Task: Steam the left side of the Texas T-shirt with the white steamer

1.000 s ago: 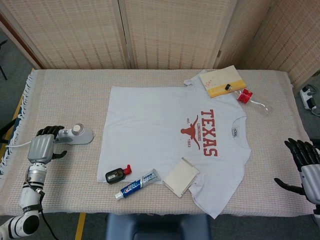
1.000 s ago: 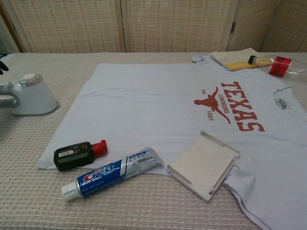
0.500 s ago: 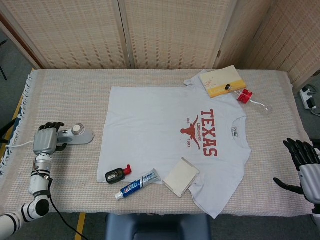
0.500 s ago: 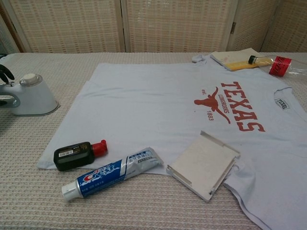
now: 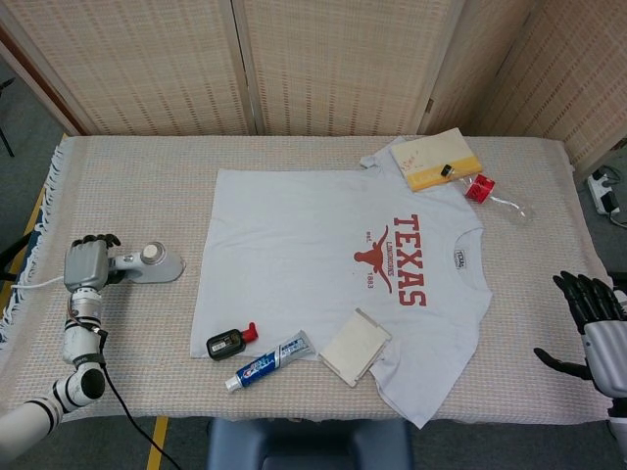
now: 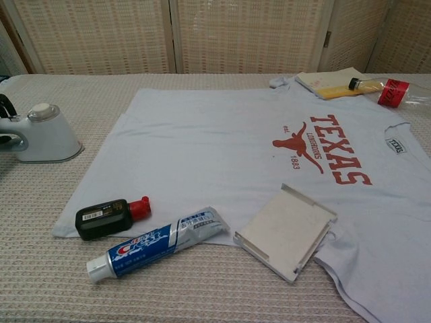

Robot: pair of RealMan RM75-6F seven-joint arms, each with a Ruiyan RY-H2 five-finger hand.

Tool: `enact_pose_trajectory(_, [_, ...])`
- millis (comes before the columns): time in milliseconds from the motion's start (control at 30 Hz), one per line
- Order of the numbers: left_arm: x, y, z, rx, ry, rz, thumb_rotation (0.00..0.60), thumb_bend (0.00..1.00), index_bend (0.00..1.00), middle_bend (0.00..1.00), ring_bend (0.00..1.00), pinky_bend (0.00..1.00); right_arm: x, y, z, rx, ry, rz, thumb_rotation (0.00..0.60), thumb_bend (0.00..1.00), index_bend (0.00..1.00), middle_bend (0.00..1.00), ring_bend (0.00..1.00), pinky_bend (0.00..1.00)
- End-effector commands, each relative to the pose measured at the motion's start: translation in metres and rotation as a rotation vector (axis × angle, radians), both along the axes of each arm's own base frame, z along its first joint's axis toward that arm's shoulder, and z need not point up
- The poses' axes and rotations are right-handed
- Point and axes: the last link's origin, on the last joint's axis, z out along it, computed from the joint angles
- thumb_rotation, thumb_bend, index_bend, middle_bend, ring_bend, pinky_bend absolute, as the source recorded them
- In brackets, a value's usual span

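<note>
Head view: the Texas T-shirt (image 5: pixel 333 284) lies flat across the middle of the cloth-covered counter (image 5: pixel 127 186), its red print toward the right. The white steamer (image 5: pixel 149 264) stands on the counter just left of the shirt's left edge, apart from it. The left robot hand (image 5: pixel 86 266) is at the steamer's handle on its left side, fingers curled around the handle. The right robot hand (image 5: pixel 596 318) hangs off the counter's right near edge, well apart from the shirt, dark fingers spread and holding nothing. A small black bottle with a red cap (image 5: pixel 231 340) and a toothpaste tube (image 5: pixel 268 360) lie at the shirt's near left corner; a flat white box (image 5: pixel 355 347) sits on the near hem. A yellow-edged book (image 5: pixel 436 158) lies at the far right, with a red-labeled clear bottle beside it.

Chest view: the steamer (image 6: pixel 42 134) stands at the far left, its handle cut off by the frame's edge, where only a dark sliver of the left robot hand (image 6: pixel 5 108) shows. The black bottle (image 6: pixel 108 217) rests on the shirt's (image 6: pixel 222 148) near left corner, the toothpaste tube (image 6: pixel 156 242) just nearer, the white box (image 6: pixel 286 230) to the right.
</note>
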Motion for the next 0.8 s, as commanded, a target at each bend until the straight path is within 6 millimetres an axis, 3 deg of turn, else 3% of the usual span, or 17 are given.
enact_pose_trajectory(33, [0.001,0.005,-0.008,-0.002,-0.013,-0.003,0.600,0.36,0.44,0.42,0.29,0.30,0.000,0.000,-0.001,0.001,0.000,-0.003,0.571,0.00,0.00,0.05,0.00,0.04])
enact_pose_trajectory(200, [-0.003,0.009,-0.016,-0.004,-0.017,-0.012,0.600,0.37,0.58,0.56,0.40,0.37,-0.001,-0.002,-0.011,0.053,-0.003,-0.023,0.570,0.00,0.00,0.05,0.00,0.04])
enact_pose_trajectory(467, [-0.011,0.014,-0.020,-0.004,-0.075,-0.032,0.600,0.40,0.83,0.88,0.71,0.60,0.005,-0.013,-0.042,0.205,0.006,-0.020,0.569,0.03,0.00,0.05,0.00,0.04])
enact_pose_trajectory(533, [-0.011,0.014,-0.018,0.005,-0.096,-0.055,0.600,0.40,0.86,0.91,0.74,0.63,0.008,-0.017,-0.049,0.252,0.014,-0.014,0.570,0.12,0.00,0.05,0.00,0.04])
enact_pose_trajectory(700, [-0.009,0.013,-0.011,0.029,-0.194,-0.106,0.600,0.42,0.92,0.99,0.80,0.65,0.018,-0.029,-0.069,0.392,0.031,0.005,0.571,0.51,0.00,0.05,0.00,0.04])
enact_pose_trajectory(800, [-0.006,0.012,-0.006,0.025,-0.218,-0.145,0.600,0.43,0.94,1.00,0.83,0.65,0.026,-0.037,-0.082,0.473,0.026,0.032,0.457,0.82,0.00,0.05,0.00,0.04])
